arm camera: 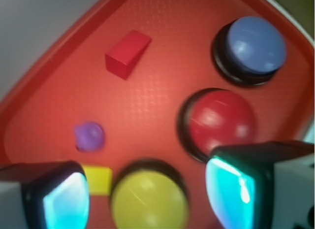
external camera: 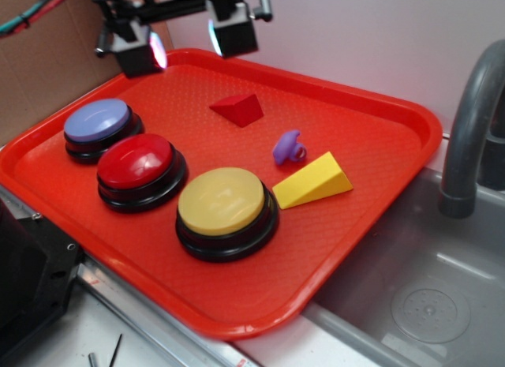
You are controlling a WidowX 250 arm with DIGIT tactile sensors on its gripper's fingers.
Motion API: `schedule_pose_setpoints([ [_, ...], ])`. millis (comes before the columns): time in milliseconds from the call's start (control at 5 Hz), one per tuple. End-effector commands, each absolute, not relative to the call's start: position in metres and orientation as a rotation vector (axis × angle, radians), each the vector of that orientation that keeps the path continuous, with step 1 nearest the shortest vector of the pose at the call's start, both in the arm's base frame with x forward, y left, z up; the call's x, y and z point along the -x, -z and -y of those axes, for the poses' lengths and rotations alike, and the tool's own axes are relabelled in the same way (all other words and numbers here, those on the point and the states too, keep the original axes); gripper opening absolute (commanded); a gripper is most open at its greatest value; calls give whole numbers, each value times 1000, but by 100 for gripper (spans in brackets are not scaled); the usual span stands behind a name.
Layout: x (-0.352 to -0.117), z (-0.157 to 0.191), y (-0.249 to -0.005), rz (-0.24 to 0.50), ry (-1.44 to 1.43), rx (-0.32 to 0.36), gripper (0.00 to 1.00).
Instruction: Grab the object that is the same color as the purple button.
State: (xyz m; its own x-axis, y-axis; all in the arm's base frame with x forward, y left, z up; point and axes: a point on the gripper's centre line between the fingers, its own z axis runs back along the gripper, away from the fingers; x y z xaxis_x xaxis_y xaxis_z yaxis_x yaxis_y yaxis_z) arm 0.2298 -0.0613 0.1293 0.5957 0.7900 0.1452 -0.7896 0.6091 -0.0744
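Note:
The small purple object lies on the red tray between the red wedge and the yellow wedge. The purple button sits at the tray's left, far from it. My gripper hangs open high above the tray's back left corner, holding nothing. In the wrist view the purple object is up and slightly right of my left finger, and the yellow button shows between the two fingers.
A red button and a yellow button stand in a row with the purple one. A grey sink with a faucet lies right of the tray. Cardboard stands at back left.

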Motion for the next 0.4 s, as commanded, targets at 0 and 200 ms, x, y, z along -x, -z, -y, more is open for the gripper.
schedule_pose_setpoints([
  [0, -274, 71, -85, 184, -916, -31, 100],
  [200, -285, 72, -68, 152, -922, -34, 100],
])
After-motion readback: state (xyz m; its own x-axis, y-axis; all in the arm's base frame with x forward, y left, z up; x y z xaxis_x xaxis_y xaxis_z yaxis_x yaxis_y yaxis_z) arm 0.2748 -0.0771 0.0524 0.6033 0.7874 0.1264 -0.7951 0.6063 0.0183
